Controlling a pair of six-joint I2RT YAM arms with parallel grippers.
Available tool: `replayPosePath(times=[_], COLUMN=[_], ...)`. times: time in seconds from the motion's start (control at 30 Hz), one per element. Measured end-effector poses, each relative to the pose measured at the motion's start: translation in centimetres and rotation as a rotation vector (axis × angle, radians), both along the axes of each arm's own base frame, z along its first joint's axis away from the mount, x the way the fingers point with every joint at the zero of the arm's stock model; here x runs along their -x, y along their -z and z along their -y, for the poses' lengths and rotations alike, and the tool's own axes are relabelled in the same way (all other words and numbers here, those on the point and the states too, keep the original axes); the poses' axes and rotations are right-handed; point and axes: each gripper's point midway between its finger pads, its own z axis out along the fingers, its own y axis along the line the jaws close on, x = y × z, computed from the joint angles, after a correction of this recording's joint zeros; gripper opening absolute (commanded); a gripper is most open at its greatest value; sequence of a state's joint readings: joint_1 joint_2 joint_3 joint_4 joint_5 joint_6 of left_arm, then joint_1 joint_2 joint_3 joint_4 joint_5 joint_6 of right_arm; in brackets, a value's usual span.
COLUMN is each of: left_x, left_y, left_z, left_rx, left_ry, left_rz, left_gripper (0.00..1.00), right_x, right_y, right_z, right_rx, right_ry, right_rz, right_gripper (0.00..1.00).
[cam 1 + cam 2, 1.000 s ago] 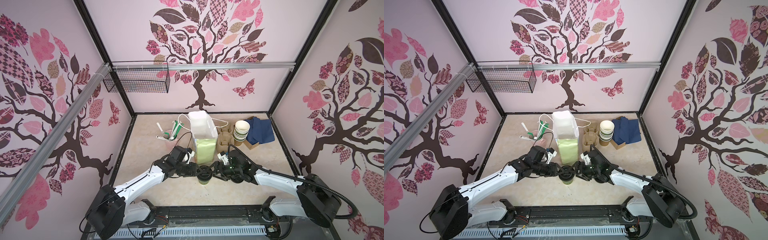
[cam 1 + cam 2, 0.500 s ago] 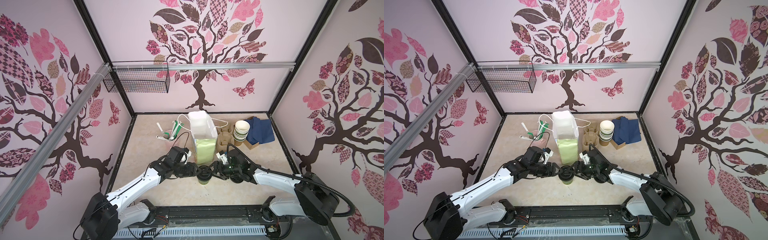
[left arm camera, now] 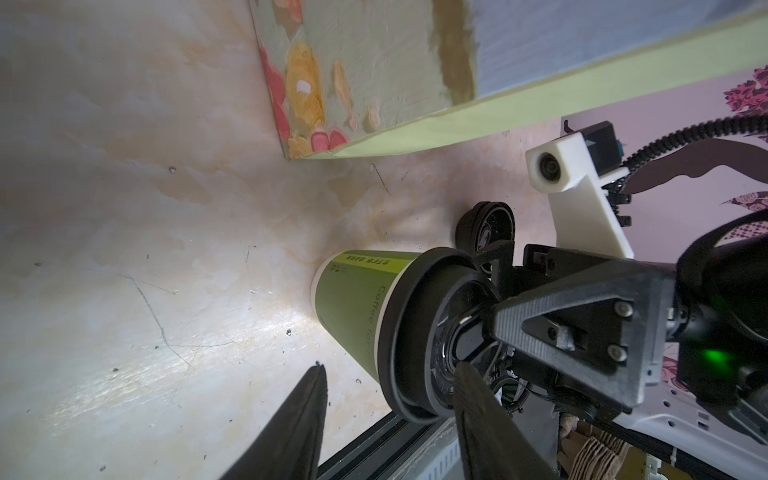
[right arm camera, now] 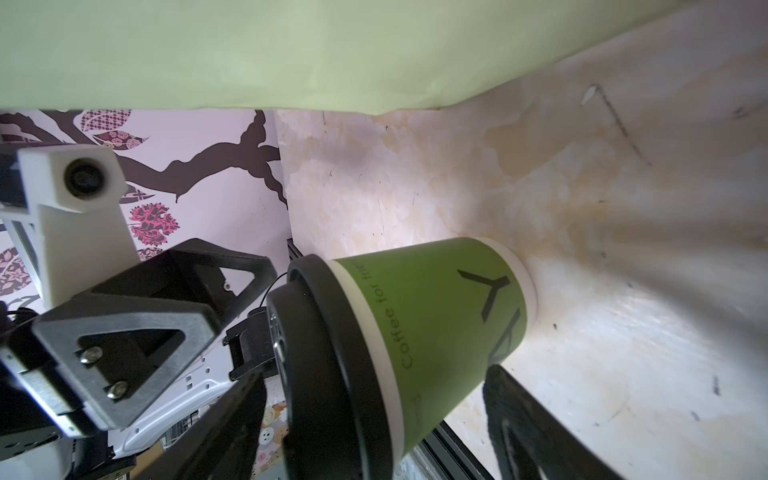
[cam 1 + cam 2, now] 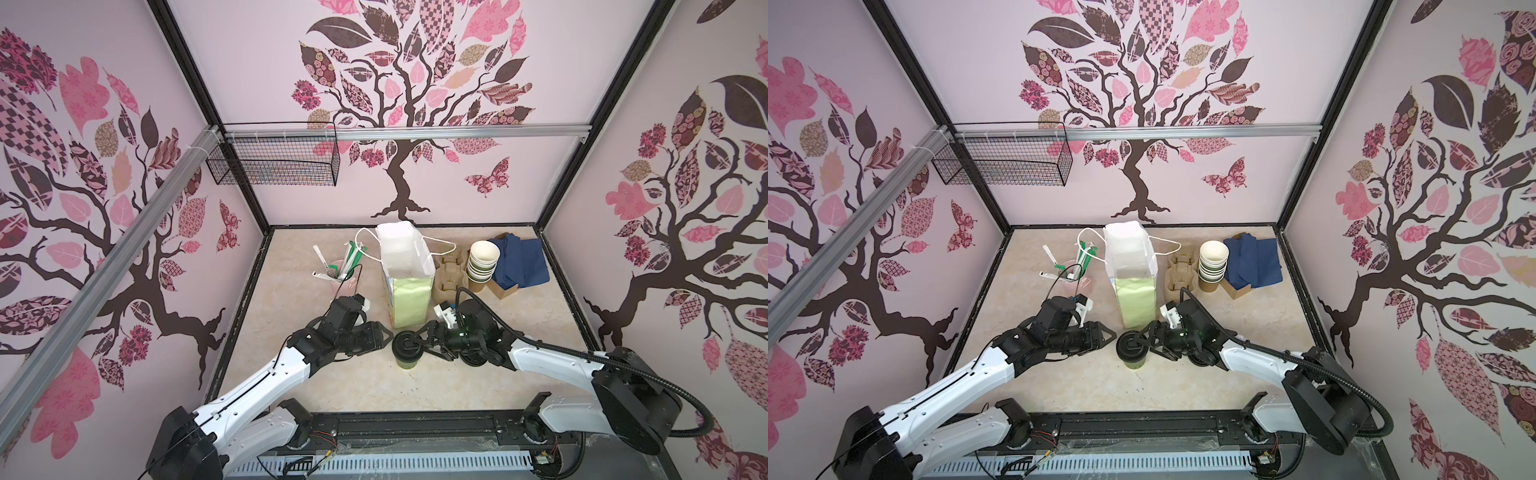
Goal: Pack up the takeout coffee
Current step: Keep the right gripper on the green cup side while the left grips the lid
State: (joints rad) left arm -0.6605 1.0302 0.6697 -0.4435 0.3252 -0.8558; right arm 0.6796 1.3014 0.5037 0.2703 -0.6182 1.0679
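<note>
Find the takeout coffee [image 5: 402, 351] standing on the table [image 5: 415, 392], just in front of the open paper bag [image 5: 409, 299] and between both arms. Read the right end effector [image 5: 420, 344] as released, with jaws spread wide and stacked one above the other: upper finger [image 3: 552, 316] over the black lid [image 4: 332, 365], lower one low beside the cup wall, nothing clamped. Cannot tell about contact with the lid. Read the left end effector [image 5: 384, 336] as released too: parted, empty, just beside the cup.

Judging from this, treat the step as getting a hold for the lift into the bag. Roll the wrist level, then close across the green wall under the lid rim, never top to bottom. Squeeze lightly to avoid denting the paper. Lift straight, clear the tall bag mouth, lower slowly.

Keep the long axis vertical, as now: lid up, narrower base flat on the table, no visible tilt.
</note>
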Motion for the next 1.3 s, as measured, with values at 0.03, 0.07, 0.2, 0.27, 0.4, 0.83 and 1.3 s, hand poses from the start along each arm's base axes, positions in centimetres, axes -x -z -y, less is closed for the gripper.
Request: replayPosePath(times=[0.03, 0.07, 0.2, 0.27, 0.4, 0.83, 1.3], left_x=[0.0, 0.0, 0.2, 0.3, 0.6, 1.2, 1.1], left_y=[0.2, 0.5, 1.5, 1.7, 2.3, 3.0, 3.2], left_z=[0.1, 0.2, 0.4, 0.4, 0.4, 1.1, 1.2], left_rx=[-0.002, -0.003, -0.019, -0.019, -0.017, 0.001, -0.011], left_ry=[0.003, 0.008, 0.022, 0.025, 0.029, 0.099, 0.149], left_rz=[-0.009, -0.019, -0.056, -0.060, -0.073, -0.072, -0.033], left_gripper=[0.50, 0.49, 0.42, 0.40, 0.39, 0.33, 0.31], right_x=[0.0, 0.0, 0.0, 0.1, 0.2, 0.5, 0.4], right_y=[0.0, 0.0, 0.0, 0.1, 0.2, 0.7, 0.9], right_z=[0.0, 0.0, 0.0, 0.0, 0.1, 0.3, 0.4], right_rx=[-0.001, -0.001, -0.001, 0.002, 0.006, 0.026, 0.039], right_ry=[0.001, 0.001, 0.001, 0.000, -0.004, -0.017, -0.017], right_rz=[-0.002, -0.003, -0.002, -0.005, -0.009, -0.012, -0.001], right_gripper=[0.83, 0.83, 0.82, 0.82, 0.81, 0.80, 0.77])
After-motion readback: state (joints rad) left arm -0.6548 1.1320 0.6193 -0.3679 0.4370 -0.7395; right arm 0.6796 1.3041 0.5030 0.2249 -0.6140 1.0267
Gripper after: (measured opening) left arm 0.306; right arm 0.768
